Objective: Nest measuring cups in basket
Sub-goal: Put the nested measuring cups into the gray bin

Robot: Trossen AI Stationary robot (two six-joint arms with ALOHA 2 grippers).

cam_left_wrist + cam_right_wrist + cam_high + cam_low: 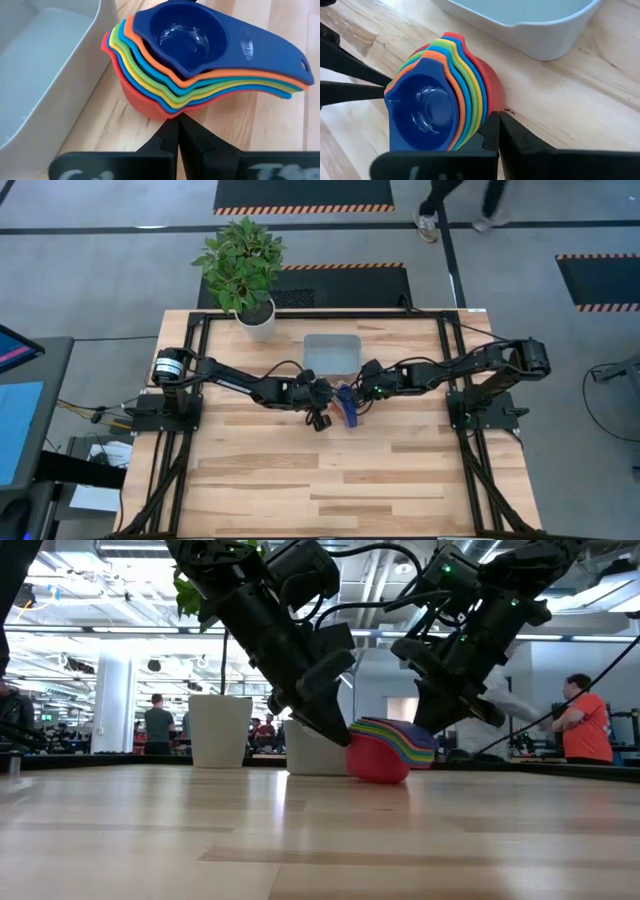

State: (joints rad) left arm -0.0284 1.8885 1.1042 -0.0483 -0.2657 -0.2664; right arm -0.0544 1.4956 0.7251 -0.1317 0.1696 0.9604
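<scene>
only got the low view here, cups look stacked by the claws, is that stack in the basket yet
Observer: No. The high view shows the stack of measuring cups on the bare table, in front of the basket.
Operator: anything in the basket
Observer: The left wrist view shows only the part of its inside nearest the stack, and that part holds nothing.
Operator: which cup is on top
Observer: The dark blue cup sits innermost, the red cup outermost at the bottom.
Operator: claws holding it?
Observer: Neither. The left claw and right claw are both shut, tips close against the red cup's wall.
</scene>
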